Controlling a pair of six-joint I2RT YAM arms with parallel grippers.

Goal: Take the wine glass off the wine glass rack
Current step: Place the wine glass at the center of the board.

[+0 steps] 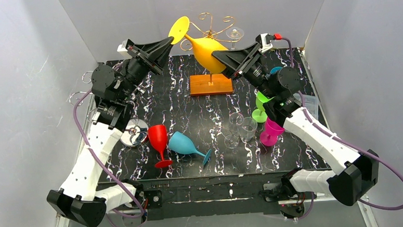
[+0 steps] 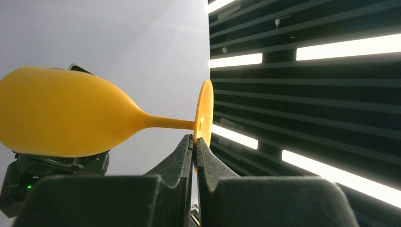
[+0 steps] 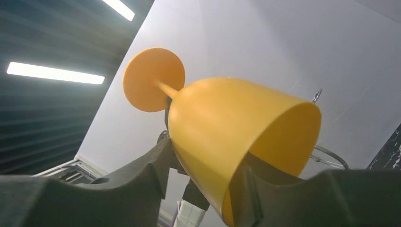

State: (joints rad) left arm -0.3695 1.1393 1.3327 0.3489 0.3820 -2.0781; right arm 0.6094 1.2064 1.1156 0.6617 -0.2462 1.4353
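The yellow wine glass (image 1: pixel 206 51) is tilted in the air in front of the gold wire rack (image 1: pixel 211 22), with its foot up to the left. My left gripper (image 1: pixel 170 40) is shut on the rim of the foot (image 2: pixel 204 113), and the stem and bowl (image 2: pixel 61 113) stretch away to the right. My right gripper (image 1: pixel 216 54) holds the bowl (image 3: pixel 227 127). One of its fingers (image 3: pixel 161 156) presses the outside wall and the other finger (image 3: pixel 257 182) sits at the mouth rim. Whether the glass still touches the rack is hidden.
The rack stands on a wooden base (image 1: pixel 211 84) at the back centre, and a clear glass (image 1: pixel 235 33) hangs on it. Red (image 1: pixel 158 142), blue (image 1: pixel 188 144), clear (image 1: pixel 242 127), green (image 1: pixel 261 109) and pink (image 1: pixel 269 132) glasses lie or stand on the black mat. White walls enclose three sides.
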